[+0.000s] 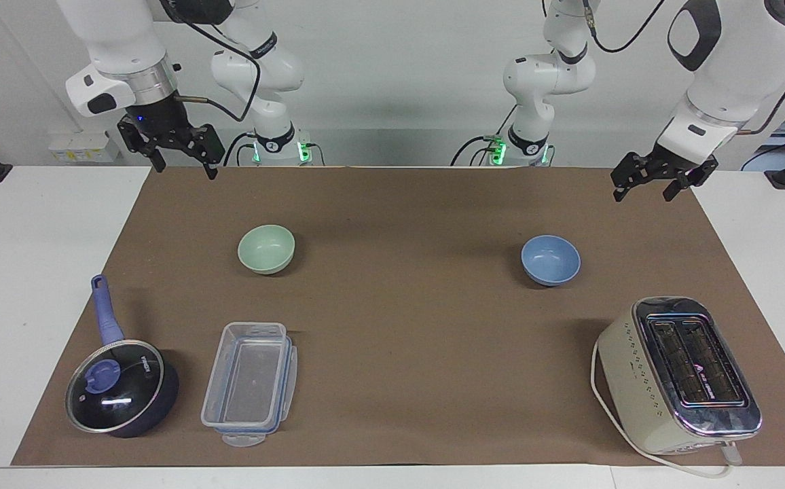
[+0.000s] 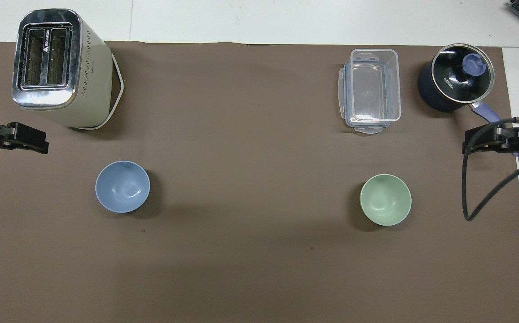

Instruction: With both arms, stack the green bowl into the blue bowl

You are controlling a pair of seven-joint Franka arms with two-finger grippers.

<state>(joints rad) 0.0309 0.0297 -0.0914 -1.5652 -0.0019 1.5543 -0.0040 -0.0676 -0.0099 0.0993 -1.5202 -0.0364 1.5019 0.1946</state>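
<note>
Green bowl point(image 1: 266, 248) and blue bowl point(image 1: 550, 259) well apart on mat; left gripper point(image 1: 645, 185) and right gripper point(image 1: 185, 164) both raised, fingers spread, empty.

One camera sits high across the table and faces the robots, looking down at a slant — the arm bases stand along its top edge. The other hangs high above the robots' own end and looks steeply down and forward, so only arm tips enter at its sides. Both stand well back and take in most of the brown mat point(image 1: 392, 319), the views half a turn apart. Shared landmarks — the toaster point(image 1: 681, 373) point(image 2: 62, 67) and the saucepan point(image 1: 121, 387) point(image 2: 455, 78).
</note>
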